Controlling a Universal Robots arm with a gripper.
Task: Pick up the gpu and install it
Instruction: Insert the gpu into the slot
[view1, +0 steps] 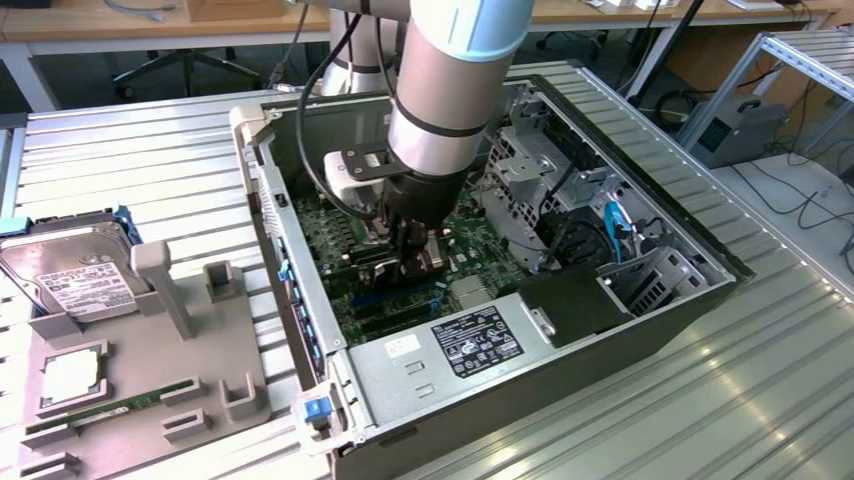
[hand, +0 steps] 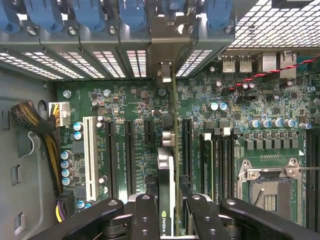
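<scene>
Wrist view | pincer (hand: 167, 212) clamped on gpu (hand: 166, 165) | card edge-on over motherboard (hand: 250, 125) slots

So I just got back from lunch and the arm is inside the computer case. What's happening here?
The robot arm has reached down into the open grey desktop computer case. Its end effector is shut on the thin black expansion card with a silver metal bracket, the gpu, holding it on edge over the green motherboard among the long black slots. Whether the card is seated I cannot tell. On the grey tray beside the case lies a silver hard drive with a white label.
</scene>
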